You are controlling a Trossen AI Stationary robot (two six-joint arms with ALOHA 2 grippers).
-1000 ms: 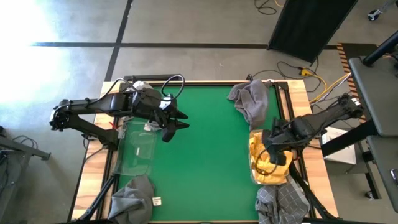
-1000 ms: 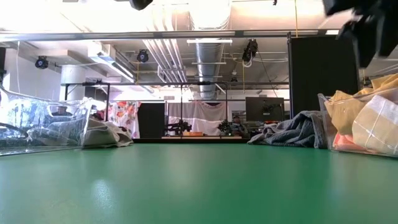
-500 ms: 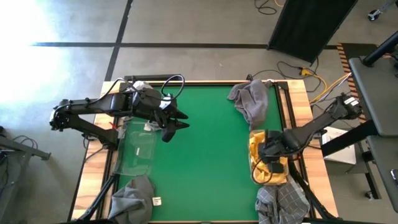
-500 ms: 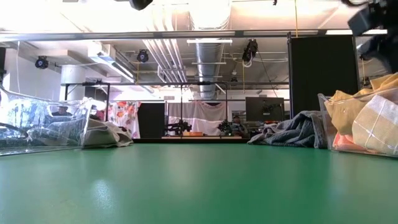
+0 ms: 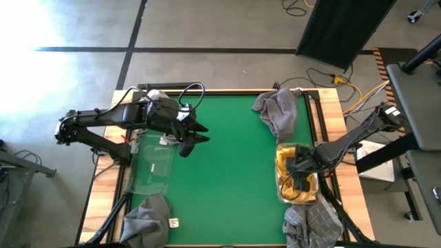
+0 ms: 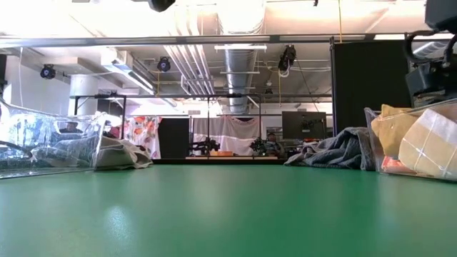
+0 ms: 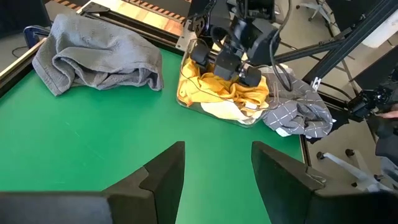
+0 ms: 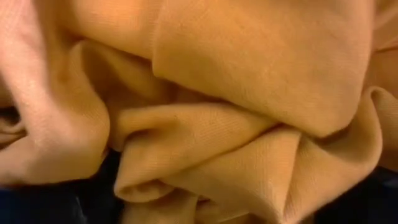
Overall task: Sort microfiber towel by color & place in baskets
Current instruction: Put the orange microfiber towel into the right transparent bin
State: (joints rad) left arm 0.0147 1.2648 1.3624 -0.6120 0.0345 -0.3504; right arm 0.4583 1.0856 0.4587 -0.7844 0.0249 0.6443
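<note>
- Fingers of my right gripper (image 5: 298, 173) are pushed down into the orange-yellow towels (image 5: 288, 167) in the right basket (image 5: 281, 196) when seen from above; the cloth hides them, so I cannot tell whether they are apart or together. A grey towel (image 5: 277, 111) lies at the far right corner of the green table (image 5: 227, 165), and a checked grey towel (image 5: 313, 224) sits just beside the basket's near end. My left gripper (image 5: 195, 132) hangs above the table's left part with its fingers spread, beside the left basket (image 5: 153, 164), and a grey tagged towel (image 5: 147, 219) lies at the near left corner.
- From table height, my right arm comes down over the right basket (image 6: 410, 146), whose clear wall shows bunched yellow cloth (image 6: 427, 146). The far grey towel (image 6: 335, 153) lies just beside it.
- Past my left wrist, my two left fingers (image 7: 163, 172) stand apart over bare green, holding nothing. Well beyond them my right gripper (image 7: 229, 62) is buried in the yellow towel pile (image 7: 224, 90), between the two grey towels (image 7: 99, 50).
- At my right wrist, folded orange-yellow cloth (image 8: 205, 93) fills everything, pressed close.
</note>
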